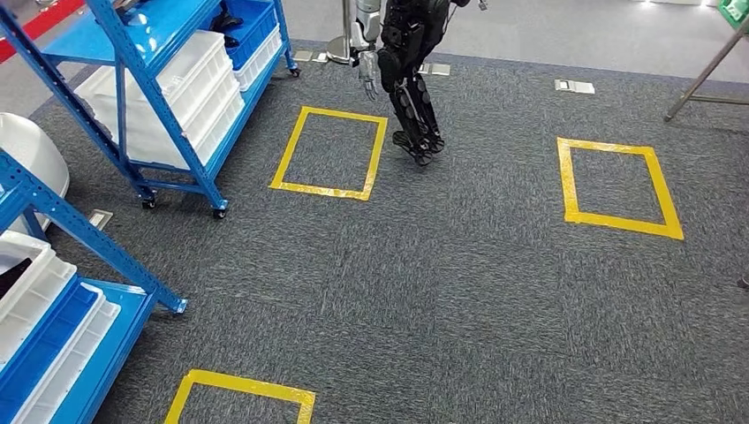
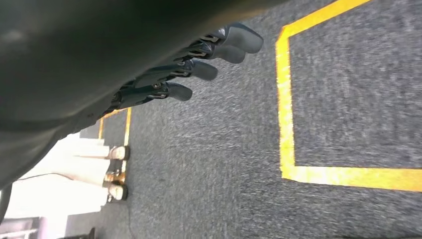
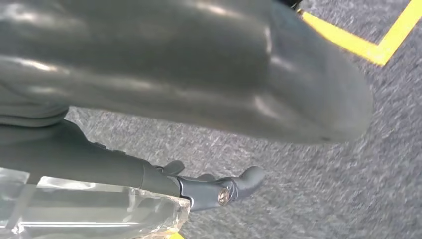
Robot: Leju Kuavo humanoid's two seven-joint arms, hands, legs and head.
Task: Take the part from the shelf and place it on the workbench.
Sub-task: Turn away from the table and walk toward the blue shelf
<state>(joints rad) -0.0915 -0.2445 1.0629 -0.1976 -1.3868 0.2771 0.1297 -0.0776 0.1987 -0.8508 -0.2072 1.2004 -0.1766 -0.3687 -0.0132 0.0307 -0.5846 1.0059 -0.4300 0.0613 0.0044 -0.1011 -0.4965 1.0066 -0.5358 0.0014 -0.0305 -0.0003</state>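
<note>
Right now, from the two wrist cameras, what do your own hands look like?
The left hand has dark, blue-black fingers with rounded tips and small metal links along them, beneath a smooth dark cover. The right hand shows a broad, glossy grey thumb and darker fingers with a round silver fastener. No cables or markings are visible.

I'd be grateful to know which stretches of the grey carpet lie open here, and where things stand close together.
The grey carpet lies bare between the three yellow tape squares: one upper middle, one right, one at the bottom edge. It is crowded along the left, where two blue metal shelves hold white plastic bins, and at the top, where another black-legged robot stands.
</note>
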